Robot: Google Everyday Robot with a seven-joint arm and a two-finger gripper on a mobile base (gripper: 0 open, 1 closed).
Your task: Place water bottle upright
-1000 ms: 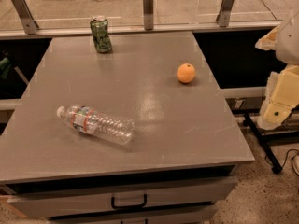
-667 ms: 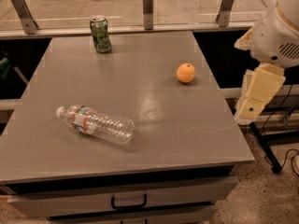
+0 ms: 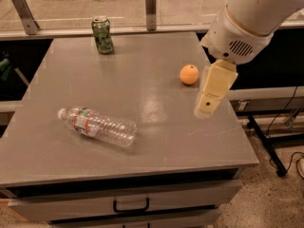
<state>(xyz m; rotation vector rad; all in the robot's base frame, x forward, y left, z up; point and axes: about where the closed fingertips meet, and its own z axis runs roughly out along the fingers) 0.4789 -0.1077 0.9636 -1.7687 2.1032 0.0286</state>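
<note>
- Nearest you, a drawer (image 3: 130, 205) with a dark handle sits under the front edge of the grey surface (image 3: 142, 70).
- The water bottle (image 3: 97, 126) lies on its side at the front left, its white cap (image 3: 61, 113) pointing left.
- The gripper (image 3: 209, 101) hangs over the right side, well apart from the bottle and carrying nothing. It is wide open.
- You likely need to cross leftward and grasp squarely across the ribbed body, since a nudge may roll it.
- Just beyond the gripper rests an orange (image 3: 189, 74); steer clear of it.
- Farthest, a crushed green can (image 3: 102, 34) stands near the back edge.
</note>
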